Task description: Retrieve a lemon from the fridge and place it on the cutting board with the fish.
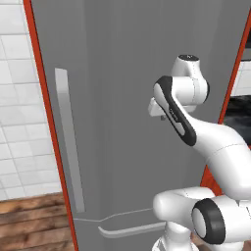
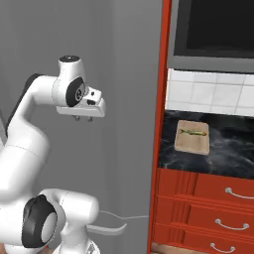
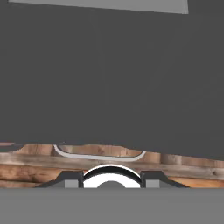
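The fridge [image 1: 122, 98] is a tall grey appliance with its doors shut, a long pale bar handle [image 1: 68, 139] on the left door and a curved drawer handle [image 1: 130, 229] low down. My gripper [image 2: 83, 118] hangs open in front of the door, fingers pointing down, holding nothing and apart from both handles. In the hand view the fingertips [image 3: 72, 179] stand wide apart over the drawer handle [image 3: 98, 155] and the wood floor. The tan cutting board [image 2: 192, 137] lies on the dark counter to the right, with a small fish [image 2: 193, 132] on it. The lemon is hidden.
A red cabinet frame [image 2: 161, 124] borders the fridge on the right, with red drawers [image 2: 208, 208] under the black counter [image 2: 233, 149]. A dark appliance [image 2: 213, 30] hangs above the counter. White tiles [image 1: 19, 122] and a wooden floor [image 1: 29, 220] lie left of the fridge.
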Motion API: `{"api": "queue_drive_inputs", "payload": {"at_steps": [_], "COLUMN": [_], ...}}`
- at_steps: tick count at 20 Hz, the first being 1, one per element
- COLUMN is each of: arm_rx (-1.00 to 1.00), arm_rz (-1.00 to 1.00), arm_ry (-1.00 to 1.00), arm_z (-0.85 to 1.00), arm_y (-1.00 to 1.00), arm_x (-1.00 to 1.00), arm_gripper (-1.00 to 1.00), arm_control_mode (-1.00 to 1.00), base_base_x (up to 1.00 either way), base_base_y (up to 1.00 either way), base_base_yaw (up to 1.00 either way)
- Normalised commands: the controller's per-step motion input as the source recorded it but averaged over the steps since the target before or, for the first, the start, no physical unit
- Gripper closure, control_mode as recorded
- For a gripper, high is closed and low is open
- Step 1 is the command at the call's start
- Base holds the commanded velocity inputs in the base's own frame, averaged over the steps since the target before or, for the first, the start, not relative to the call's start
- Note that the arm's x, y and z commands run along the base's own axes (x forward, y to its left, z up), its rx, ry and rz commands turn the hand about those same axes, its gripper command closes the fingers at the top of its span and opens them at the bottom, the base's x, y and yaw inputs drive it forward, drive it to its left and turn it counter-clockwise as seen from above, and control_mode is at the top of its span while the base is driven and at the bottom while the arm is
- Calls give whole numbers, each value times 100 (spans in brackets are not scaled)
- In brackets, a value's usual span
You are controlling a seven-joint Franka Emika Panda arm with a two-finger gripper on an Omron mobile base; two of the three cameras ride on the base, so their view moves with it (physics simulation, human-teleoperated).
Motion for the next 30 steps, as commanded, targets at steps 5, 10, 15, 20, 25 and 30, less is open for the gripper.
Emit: {"api": "queue_drive_inputs", "payload": {"at_steps": [5,10,15,20,25,30], "arm_rx": [0,0,0,0,0,0], "arm_rz": [0,0,0,0,0,0], "arm_ry": [0,0,0,0,0,0], "arm_z": [0,0,0,0,0,0], "arm_y": [0,0,0,0,0,0], "arm_x": [-4,0,0,0,0,0], "arm_gripper": [-100,-100,-100,-100,-100,-100], "arm_control_mode": [100,100,100,100,100,100], "base_base_x": [-35,-83,-56,-49,-3,-8], "base_base_y": [2,47,83,80,74,70], "base_base_yaw": [-1,-14,-39,-54,-43,-49]}}
